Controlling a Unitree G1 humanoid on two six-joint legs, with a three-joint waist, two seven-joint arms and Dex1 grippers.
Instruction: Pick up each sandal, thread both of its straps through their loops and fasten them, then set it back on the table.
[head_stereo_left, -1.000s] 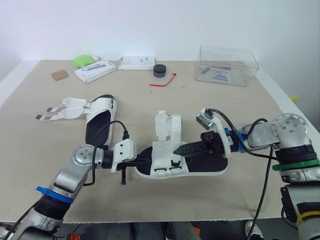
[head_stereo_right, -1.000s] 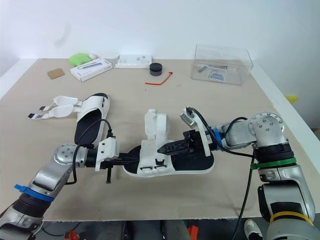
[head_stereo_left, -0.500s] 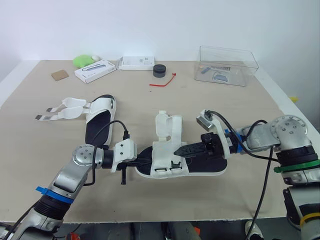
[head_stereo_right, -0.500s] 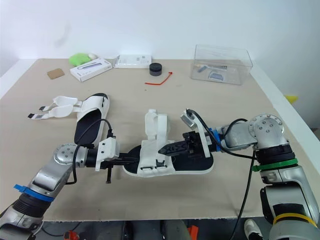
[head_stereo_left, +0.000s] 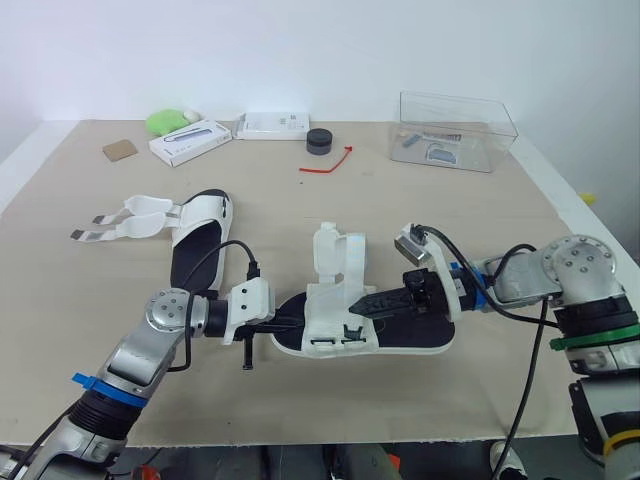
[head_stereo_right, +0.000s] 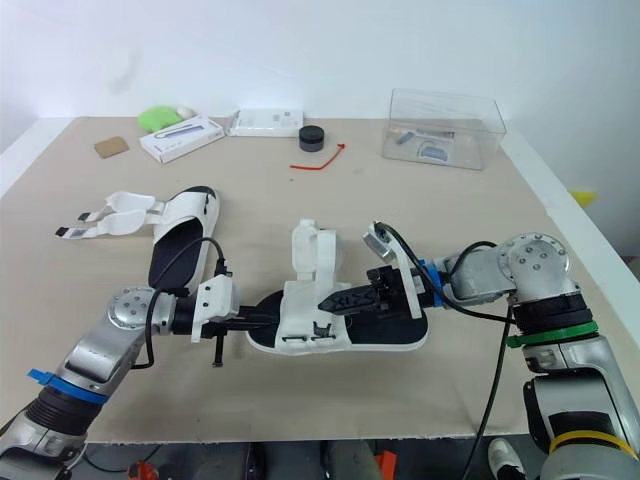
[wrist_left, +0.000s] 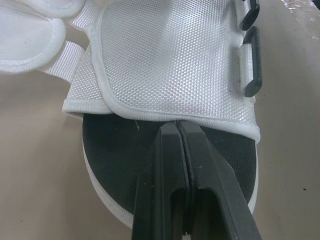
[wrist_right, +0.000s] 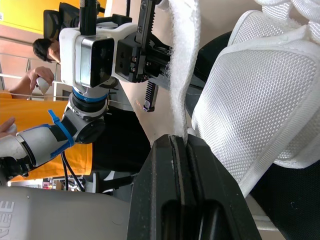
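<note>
One white-strapped sandal with a black sole (head_stereo_left: 400, 335) lies at the table's middle, between my two grippers. My left gripper (head_stereo_left: 287, 326) is shut, its tips (wrist_left: 177, 127) resting on the black insole at the edge of the white mesh upper (wrist_left: 165, 60). My right gripper (head_stereo_left: 358, 304) reaches in from the heel side and is shut on a white strap (wrist_right: 182, 65) that stands up from between its fingers. Two black loops (wrist_left: 252, 65) sit on the upper's side. The second sandal (head_stereo_left: 197, 235) lies to the left, its straps (head_stereo_left: 125, 222) spread open on the table.
At the back stand a clear plastic box (head_stereo_left: 455, 130), a black round puck (head_stereo_left: 319, 141), a red tie (head_stereo_left: 327, 165), two white boxes (head_stereo_left: 190, 140), a green object (head_stereo_left: 165, 122) and a cardboard scrap (head_stereo_left: 120, 150). A person in orange (wrist_right: 20, 150) appears on my side of the table.
My right arm has dipped slightly with the strap in its grip. The left gripper and both sandals have stayed put.
</note>
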